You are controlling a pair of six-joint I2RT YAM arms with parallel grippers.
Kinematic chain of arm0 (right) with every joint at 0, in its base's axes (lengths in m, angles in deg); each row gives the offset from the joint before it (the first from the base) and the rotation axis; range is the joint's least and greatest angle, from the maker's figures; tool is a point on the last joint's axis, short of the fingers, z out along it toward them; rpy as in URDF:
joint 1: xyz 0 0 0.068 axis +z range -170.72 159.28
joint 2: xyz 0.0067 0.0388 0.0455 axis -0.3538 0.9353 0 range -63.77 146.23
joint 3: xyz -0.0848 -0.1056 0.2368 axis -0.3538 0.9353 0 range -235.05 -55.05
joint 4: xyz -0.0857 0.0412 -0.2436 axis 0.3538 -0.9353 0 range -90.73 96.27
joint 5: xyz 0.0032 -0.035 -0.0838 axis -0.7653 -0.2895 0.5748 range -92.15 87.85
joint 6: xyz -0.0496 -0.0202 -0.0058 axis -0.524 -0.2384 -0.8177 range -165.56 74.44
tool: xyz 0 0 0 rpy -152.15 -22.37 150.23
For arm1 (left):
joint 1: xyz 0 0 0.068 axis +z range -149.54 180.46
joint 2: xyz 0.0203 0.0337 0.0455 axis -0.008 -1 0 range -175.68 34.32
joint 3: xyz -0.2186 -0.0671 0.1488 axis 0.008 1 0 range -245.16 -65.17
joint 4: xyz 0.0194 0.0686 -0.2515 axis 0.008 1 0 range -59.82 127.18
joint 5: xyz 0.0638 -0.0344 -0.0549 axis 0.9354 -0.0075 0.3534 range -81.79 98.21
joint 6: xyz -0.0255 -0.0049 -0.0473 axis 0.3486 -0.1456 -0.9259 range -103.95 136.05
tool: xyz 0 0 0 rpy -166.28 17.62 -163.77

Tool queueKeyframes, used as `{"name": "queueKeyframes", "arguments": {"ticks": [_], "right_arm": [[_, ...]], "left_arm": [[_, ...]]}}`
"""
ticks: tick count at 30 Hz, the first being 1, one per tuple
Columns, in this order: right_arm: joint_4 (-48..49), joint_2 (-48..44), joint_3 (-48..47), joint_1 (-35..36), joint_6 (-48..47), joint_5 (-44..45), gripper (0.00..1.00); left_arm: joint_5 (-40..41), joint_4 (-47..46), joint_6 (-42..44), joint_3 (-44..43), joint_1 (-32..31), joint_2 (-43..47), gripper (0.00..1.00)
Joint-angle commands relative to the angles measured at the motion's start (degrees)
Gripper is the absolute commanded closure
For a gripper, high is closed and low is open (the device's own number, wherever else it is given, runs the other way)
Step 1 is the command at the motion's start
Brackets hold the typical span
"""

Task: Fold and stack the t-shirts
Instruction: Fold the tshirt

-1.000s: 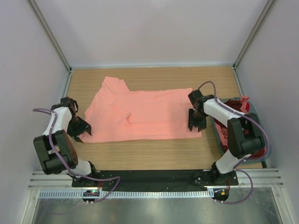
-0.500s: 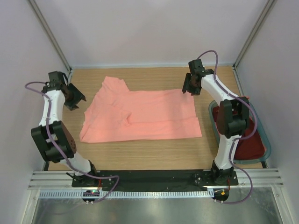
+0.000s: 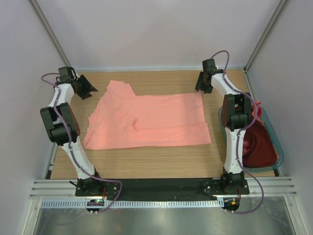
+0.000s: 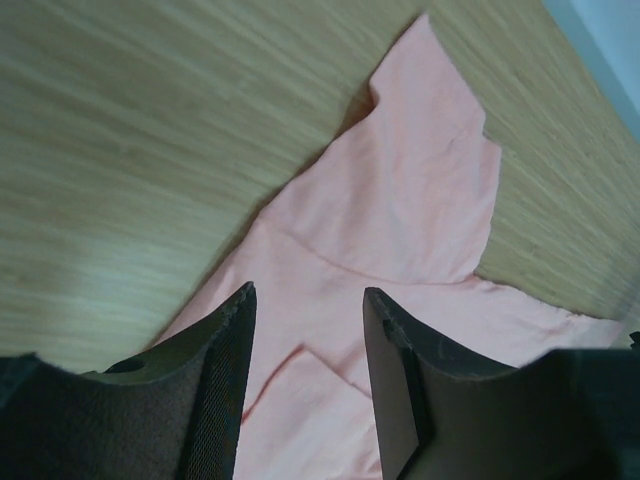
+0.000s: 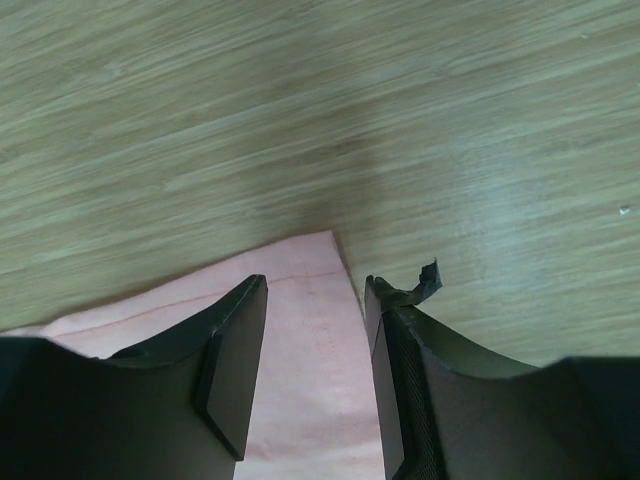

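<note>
A salmon-pink t-shirt [image 3: 146, 122] lies spread flat across the middle of the wooden table [image 3: 146, 161], its hem toward the right and its collar end toward the left. One short sleeve [image 4: 430, 180] sticks out toward the far edge on the left.

The left gripper [image 3: 85, 87] is at the far left of the table, just beside that sleeve. In its wrist view the two fingers stand apart with nothing between them. The sleeve and shoulder of the shirt lie beyond the tips.

The right gripper [image 3: 203, 83] is at the far right corner of the shirt. Its fingers [image 5: 240, 340] are also spread and grip nothing. In the wrist view the shirt's stitched corner lies in the gap between them, with bare wood beyond. Whether the tips touch the cloth cannot be told.

At the right edge of the table sits a grey-teal basket [image 3: 277, 142], partly hidden behind the right arm. A dark maroon t-shirt [image 3: 261, 147] is heaped inside it. Some salmon-pink cloth [image 3: 255, 108] is bunched at the basket's far rim.
</note>
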Motion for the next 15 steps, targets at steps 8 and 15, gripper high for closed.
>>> {"name": "queueKeyframes", "arguments": {"ticks": [8,15], "right_arm": [[2.87,2.4,-3.98,-1.78,-0.98,-3.6,0.51],[3.05,2.31,-4.07,-2.13,-0.8,-4.39,0.51]], "left_arm": [[-2.57,-7.94,11.47,-11.96,-4.93,-11.36,0.55],[4.01,-6.46,17.63,-14.78,-7.83,-15.84,0.59]]}}
